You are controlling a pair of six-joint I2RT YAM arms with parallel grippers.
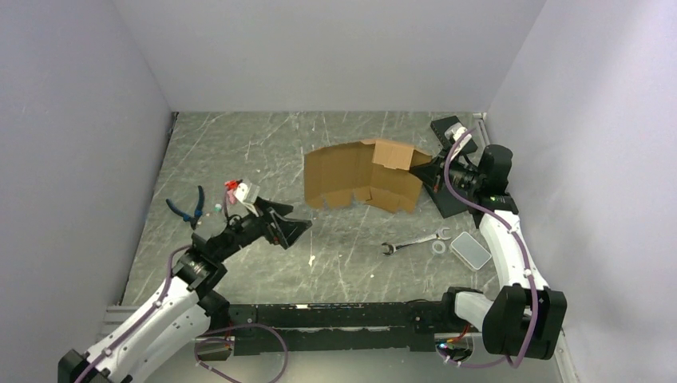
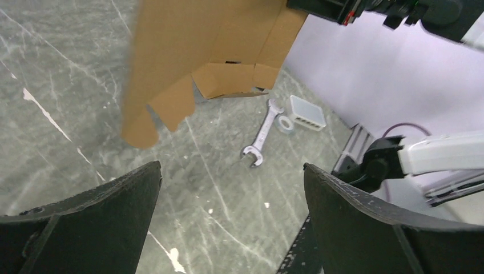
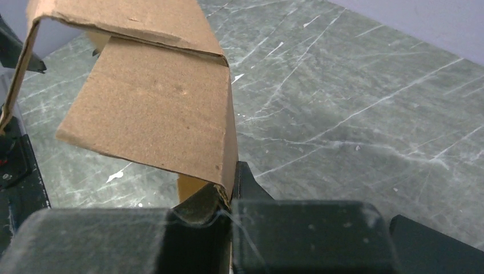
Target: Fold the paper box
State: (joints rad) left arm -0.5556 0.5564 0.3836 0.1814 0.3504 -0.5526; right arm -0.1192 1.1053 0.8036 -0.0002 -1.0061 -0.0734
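Task item, the paper box (image 1: 363, 177), is found right of mid-desk. It is a partly creased brown sheet, arched, with its long axis laid left to right across the top view. Its right end is pinched by the right end effector (image 3: 228, 191), whose jaws are seen clamped on a folded corner of the card. The held end is lifted; the lower flaps appear to hang above the desk (image 1: 239, 148).

The left end effector (image 1: 294, 229) is noted wide open, empty and well above the desk. The paper box lies ahead of it and to its right, apart from it, and the free left edge is the nearest part. The left arm is judged the one to take that edge, the right being occupied.

Surface: grey, hard, scratched; card is likely to slide on it.

Room: no tool lies between the left end effector and the paper box. The wrench (image 1: 415, 241) and clear case (image 1: 471, 250) lie toward the right arm's base and the pliers (image 1: 190, 206) far left. Pale walls (image 1: 319, 56) close in on three sides.
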